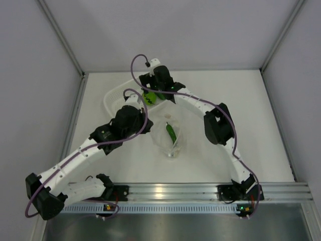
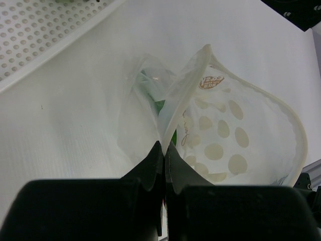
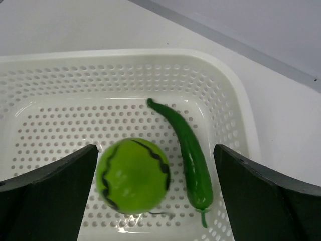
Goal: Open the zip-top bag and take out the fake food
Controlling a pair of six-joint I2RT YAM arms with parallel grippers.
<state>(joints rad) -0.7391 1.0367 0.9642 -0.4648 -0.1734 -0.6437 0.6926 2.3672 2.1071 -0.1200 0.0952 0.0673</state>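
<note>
Just beside the white basket (image 3: 65, 65), on its near side: zip-top bag (image 2: 241, 135), rim clamped in the closed left gripper (image 2: 164, 150) — thin, crinkly, probably light and slippery; best taken at the stiffer zip edge. Over the basket, right gripper (image 3: 155, 150) spread wide, holding nothing — green ball (image 3: 133, 175) and first pod (image 3: 190, 150) inside, second pod (image 1: 171, 133) in the bag.

i get bright, even light; glare on the rail (image 1: 160, 190) nearer me than the basket (image 1: 108, 103); close-up dark jaws look soft.
</note>
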